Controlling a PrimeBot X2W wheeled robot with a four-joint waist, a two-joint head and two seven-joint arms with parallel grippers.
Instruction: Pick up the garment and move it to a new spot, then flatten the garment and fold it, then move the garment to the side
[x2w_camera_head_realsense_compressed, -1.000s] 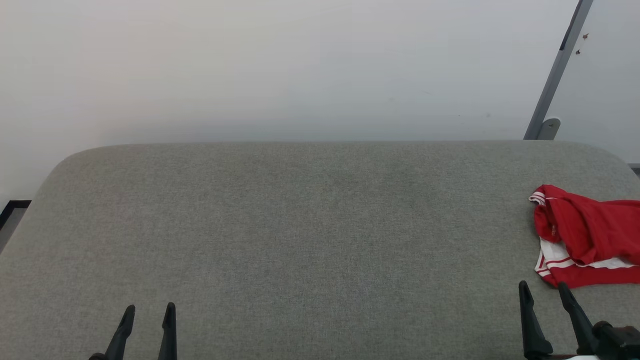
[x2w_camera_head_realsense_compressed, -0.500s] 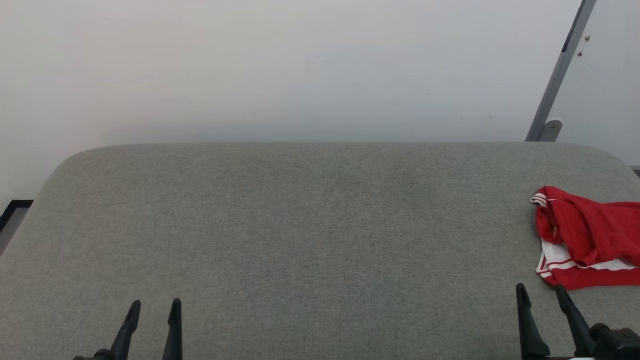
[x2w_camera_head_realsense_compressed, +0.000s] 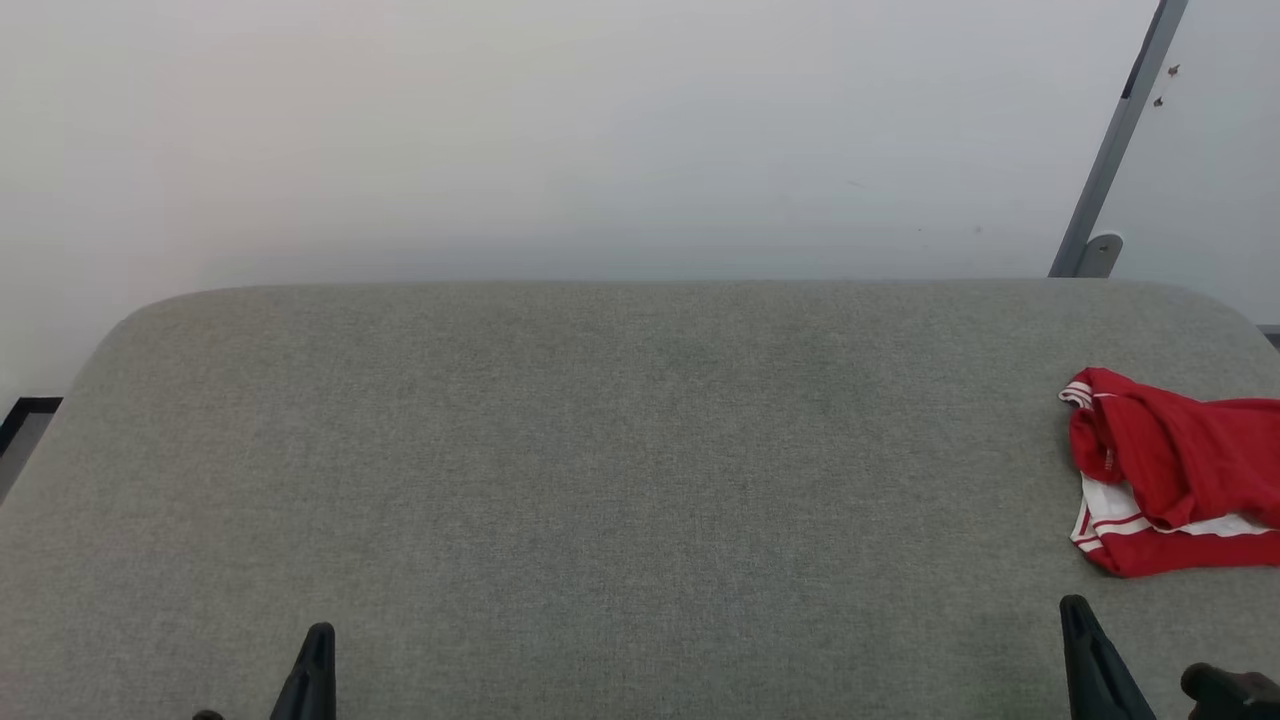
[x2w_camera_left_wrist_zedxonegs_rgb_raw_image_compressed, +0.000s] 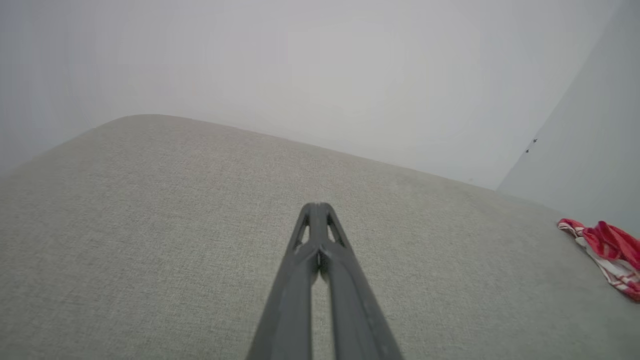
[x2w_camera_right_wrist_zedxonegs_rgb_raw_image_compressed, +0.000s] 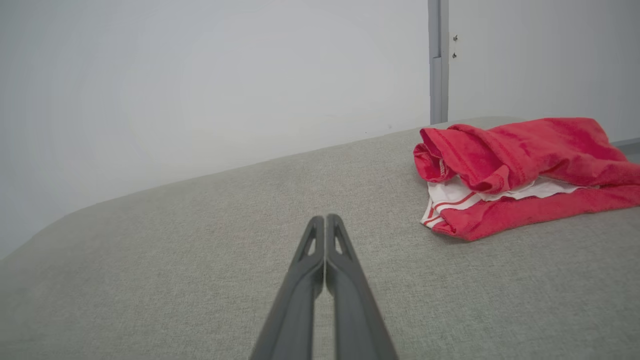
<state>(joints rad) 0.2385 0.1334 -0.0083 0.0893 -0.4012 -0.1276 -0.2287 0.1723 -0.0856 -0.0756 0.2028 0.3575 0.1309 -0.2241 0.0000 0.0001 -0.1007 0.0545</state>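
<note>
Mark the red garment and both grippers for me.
Bright red soft fabric garment with white bands (x2w_camera_right_wrist_zedxonegs_rgb_raw_image_compressed: 520, 155): right wrist view, upper red fold.
Right gripper (x2w_camera_right_wrist_zedxonegs_rgb_raw_image_compressed: 325, 217): right wrist view, tips of its shut dark fingers.
Left gripper (x2w_camera_left_wrist_zedxonegs_rgb_raw_image_compressed: 316, 205): left wrist view, tips of its shut dark fingers.

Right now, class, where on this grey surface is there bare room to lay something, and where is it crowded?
Bare grey surface runs from its left edge to the garment, between its far rim and the left gripper and right gripper. The right end, under the bunched garment, is crowded.
</note>
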